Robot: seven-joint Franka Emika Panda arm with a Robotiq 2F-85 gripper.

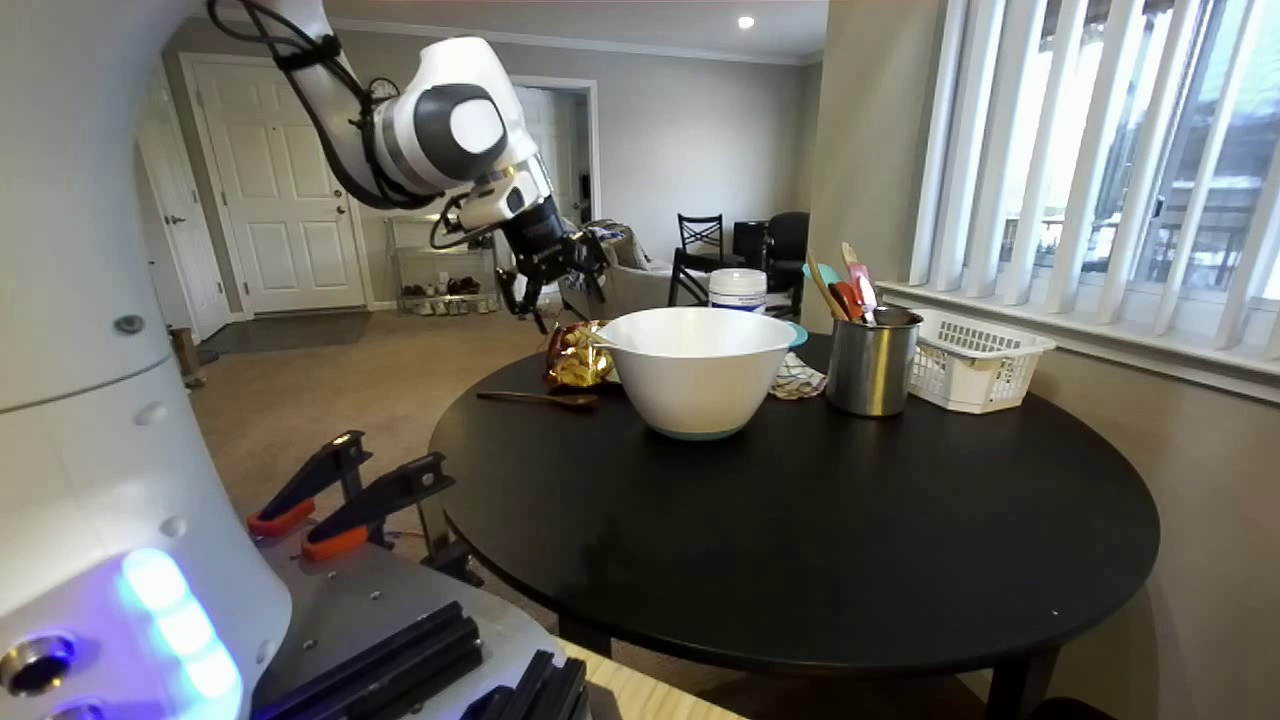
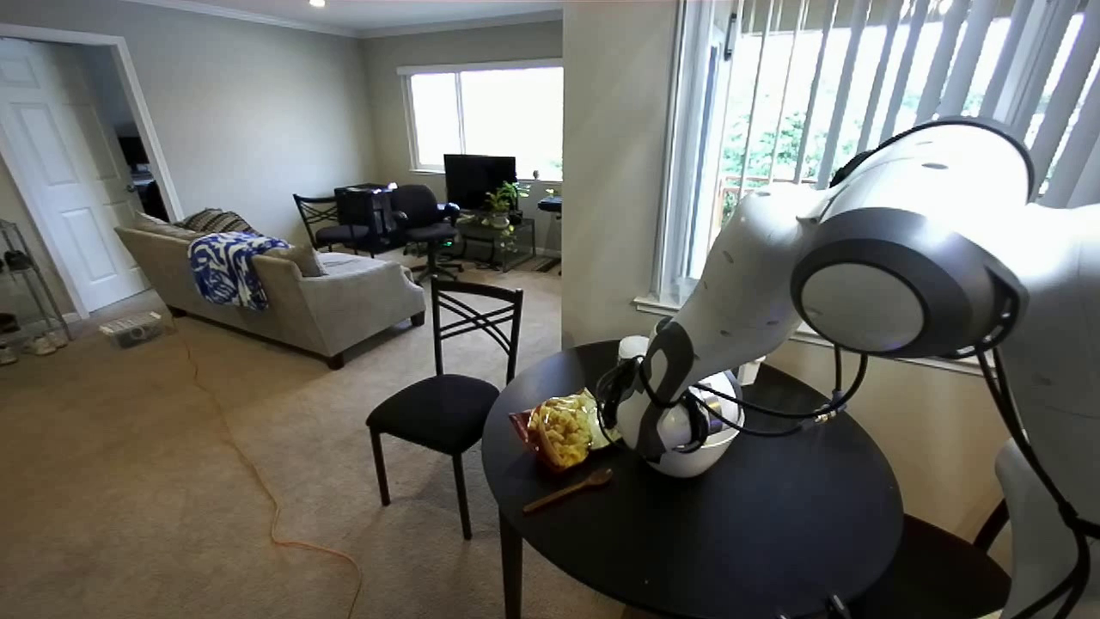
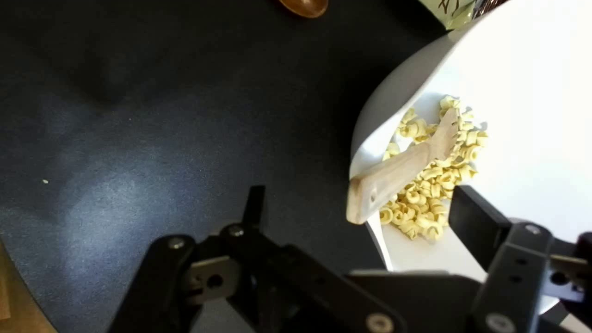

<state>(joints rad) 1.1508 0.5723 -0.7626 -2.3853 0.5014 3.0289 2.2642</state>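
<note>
My gripper stands open above the rim of a large white bowl, nothing between its fingers. In the wrist view, one finger is over the dark table and the other over the bowl's inside. A pale wooden utensil with a toothed end leans in the bowl, its handle end jutting over the rim between and beyond the fingertips. Curly yellow pasta lies at the bowl's bottom. In an exterior view the gripper hangs above the table's far edge; the arm hides it in an exterior view from behind.
Close to the bowl lie an opened shiny snack bag and a brown wooden spoon. A steel utensil holder, a white basket, a lidded tub and a cloth share the round black table.
</note>
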